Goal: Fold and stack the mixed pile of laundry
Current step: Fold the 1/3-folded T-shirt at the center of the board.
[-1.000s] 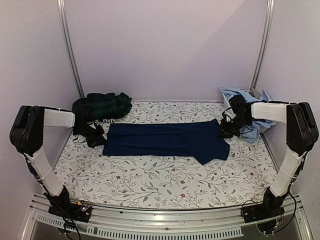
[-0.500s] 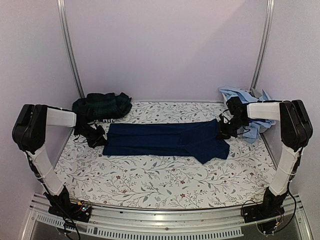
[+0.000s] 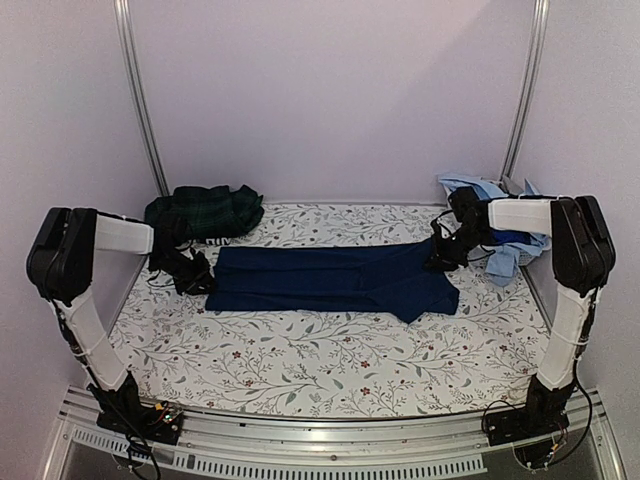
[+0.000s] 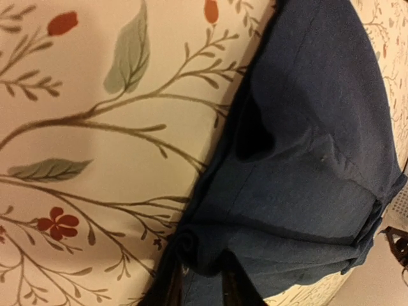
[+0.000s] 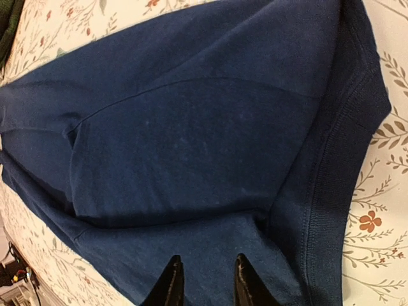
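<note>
Navy T-shirt [image 3: 335,280] lies unmoved, folded long across the table [image 3: 330,370] centre. Left pincer [image 4: 201,280] stays at its 9 o'clock end, slightly open. Right pincer [image 5: 207,260], narrowly parted, has edged toward 12 o'clock.

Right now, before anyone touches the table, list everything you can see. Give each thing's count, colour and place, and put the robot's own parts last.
navy T-shirt: one, dark blue, spread flat across the middle of the sheet
plaid piece: one, dark green, bunched at the far left corner
light blue shirts: a heap, count unclear, pale blue, far right corner
floral sheet: one, white with leafy vines, covering the table
metal posts: two, silver, rising at the back corners
arms: two, white and black, one at each side
left gripper: one, black, at the T-shirt's left end, fingertips slightly apart
right gripper: one, black, over the T-shirt's right end, fingertips slightly apart
</note>
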You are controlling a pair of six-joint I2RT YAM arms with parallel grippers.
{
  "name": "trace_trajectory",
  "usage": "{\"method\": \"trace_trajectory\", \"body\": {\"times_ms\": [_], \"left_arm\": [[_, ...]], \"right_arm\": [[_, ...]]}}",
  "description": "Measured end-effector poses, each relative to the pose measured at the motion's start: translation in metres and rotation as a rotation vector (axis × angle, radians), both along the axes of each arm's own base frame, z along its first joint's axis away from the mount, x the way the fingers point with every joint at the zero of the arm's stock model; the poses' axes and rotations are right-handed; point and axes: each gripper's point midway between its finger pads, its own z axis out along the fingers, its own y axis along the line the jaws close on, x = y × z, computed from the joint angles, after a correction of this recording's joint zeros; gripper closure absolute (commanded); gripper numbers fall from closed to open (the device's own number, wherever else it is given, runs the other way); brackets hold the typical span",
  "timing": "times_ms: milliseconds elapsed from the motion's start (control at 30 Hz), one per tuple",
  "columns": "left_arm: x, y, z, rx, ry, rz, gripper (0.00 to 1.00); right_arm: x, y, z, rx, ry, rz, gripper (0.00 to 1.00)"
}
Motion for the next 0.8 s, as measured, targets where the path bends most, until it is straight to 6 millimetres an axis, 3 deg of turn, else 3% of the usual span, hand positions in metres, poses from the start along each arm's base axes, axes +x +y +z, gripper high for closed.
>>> {"method": "trace_trajectory", "body": {"times_ms": [100,167,233,300,400,467,533,633,800], "left_arm": [[0.006,0.004,0.010,0.034,-0.049,-0.028,0.35],[0.015,0.002,0.031,0.062,-0.127,-0.070,0.29],[0.032,-0.012,0.066,0.084,-0.255,-0.145,0.29],[0.049,-0.041,0.102,0.083,-0.387,-0.245,0.35],[0.065,-0.116,0.152,0.017,-0.569,-0.450,0.41],[0.064,-0.168,0.165,-0.031,-0.641,-0.583,0.41],[0.050,-0.220,0.162,-0.070,-0.672,-0.718,0.41],[0.009,-0.285,0.135,-0.115,-0.654,-0.904,0.41],[-0.060,-0.351,0.090,-0.158,-0.583,-1.109,0.41]], "right_arm": [[0.004,0.004,0.011,0.028,-0.010,0.014,0.55],[0.002,0.001,0.022,0.058,-0.016,0.007,0.55],[-0.003,-0.011,0.038,0.094,-0.027,-0.023,0.57],[-0.013,-0.023,0.054,0.123,-0.043,-0.051,0.58],[-0.032,-0.050,0.071,0.157,-0.062,-0.121,0.57],[-0.048,-0.055,0.067,0.162,-0.040,-0.135,0.57],[-0.063,-0.056,0.054,0.159,0.002,-0.142,0.57],[-0.081,-0.057,0.032,0.157,0.076,-0.158,0.56],[-0.079,-0.058,0.019,0.172,0.106,-0.169,0.56]]}}
